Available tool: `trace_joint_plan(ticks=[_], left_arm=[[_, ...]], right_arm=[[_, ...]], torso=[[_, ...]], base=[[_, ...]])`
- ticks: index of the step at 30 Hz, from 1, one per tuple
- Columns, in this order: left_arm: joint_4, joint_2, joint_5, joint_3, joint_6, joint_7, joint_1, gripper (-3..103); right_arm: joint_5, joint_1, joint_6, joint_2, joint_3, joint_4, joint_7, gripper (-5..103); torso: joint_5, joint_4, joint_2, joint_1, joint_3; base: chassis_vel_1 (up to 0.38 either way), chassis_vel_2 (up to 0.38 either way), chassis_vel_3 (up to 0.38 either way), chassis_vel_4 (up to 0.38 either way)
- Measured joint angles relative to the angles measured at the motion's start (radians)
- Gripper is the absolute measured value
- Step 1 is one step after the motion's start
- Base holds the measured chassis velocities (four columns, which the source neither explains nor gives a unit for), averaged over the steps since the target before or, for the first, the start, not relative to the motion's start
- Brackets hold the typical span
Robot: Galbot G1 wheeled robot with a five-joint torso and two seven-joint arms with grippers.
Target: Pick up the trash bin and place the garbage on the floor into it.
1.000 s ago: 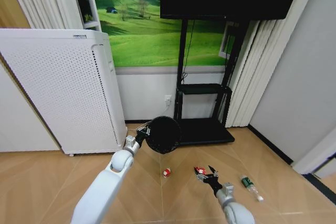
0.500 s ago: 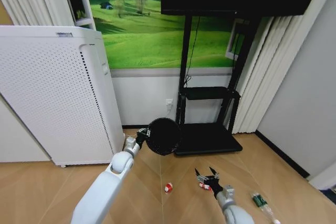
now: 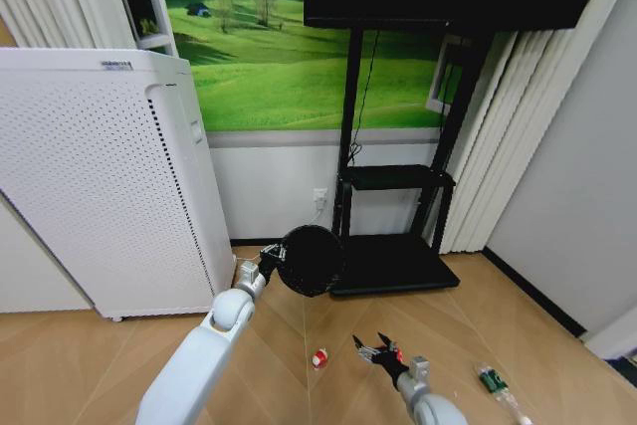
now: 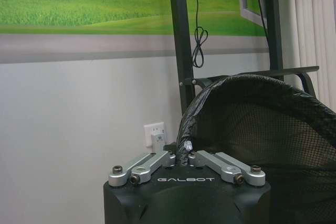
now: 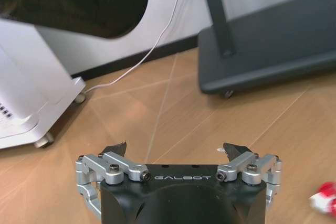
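Observation:
My left gripper [image 3: 271, 268] holds the black mesh trash bin [image 3: 311, 260] up off the floor, tipped on its side; in the left wrist view its fingers [image 4: 157, 160] are shut on the bin's rim [image 4: 231, 85]. My right gripper [image 3: 376, 348] hovers low over the parquet floor [image 3: 289, 340], open, with nothing between its fingertips [image 5: 233, 149]. A red-and-white piece of garbage [image 3: 399, 354] lies right beside it, also seen as a red-and-white scrap [image 5: 325, 200]. Another red-and-white piece [image 3: 318, 356] lies to its left, and a clear bottle with a green label [image 3: 493, 382] to its right.
A tall white perforated appliance [image 3: 100, 176] stands at the left, its foot [image 5: 42, 140] and a white cable [image 5: 157, 45] visible in the right wrist view. The black TV stand base [image 3: 393, 264] sits against the wall ahead. White curtains [image 3: 488, 146] hang at the right.
The head camera moved closer early on, making the scene look larger. My right gripper slid a little left of the red-and-white piece, still open. The bin stays held in my left gripper.

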Motion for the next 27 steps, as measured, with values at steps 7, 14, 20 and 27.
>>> trace_joint_plan(ticks=[7, 14, 20, 27], left_arm=[[-0.010, 0.003, -0.001, -0.005, 0.000, 0.000, 0.011, 4], [-0.024, -0.003, 0.010, -0.010, 0.001, -0.002, 0.032, 4], [-0.030, -0.009, 0.016, -0.012, 0.003, -0.005, 0.039, 4], [-0.034, -0.012, 0.019, -0.019, 0.003, -0.005, 0.048, 4]], right_arm=[[-0.081, 0.070, 0.007, 0.020, -0.060, -0.133, -0.031, 100], [-0.075, 0.129, 0.018, 0.082, -0.105, -0.207, 0.177, 100], [0.085, 0.138, -0.099, 0.115, -0.157, -0.156, 0.456, 100], [0.147, 0.161, -0.169, 0.136, -0.201, -0.143, 0.605, 100]], torso=[[0.0000, 0.0000, 0.000, 0.000, 0.000], [-0.0001, 0.0000, 0.000, 0.000, 0.000], [0.0000, 0.0000, 0.000, 0.000, 0.000], [-0.0002, -0.0001, 0.000, 0.000, 0.000]], base=[[0.000, 0.000, 0.000, 0.000], [0.000, 0.000, 0.000, 0.000], [0.000, 0.000, 0.000, 0.000], [0.000, 0.000, 0.000, 0.000]])
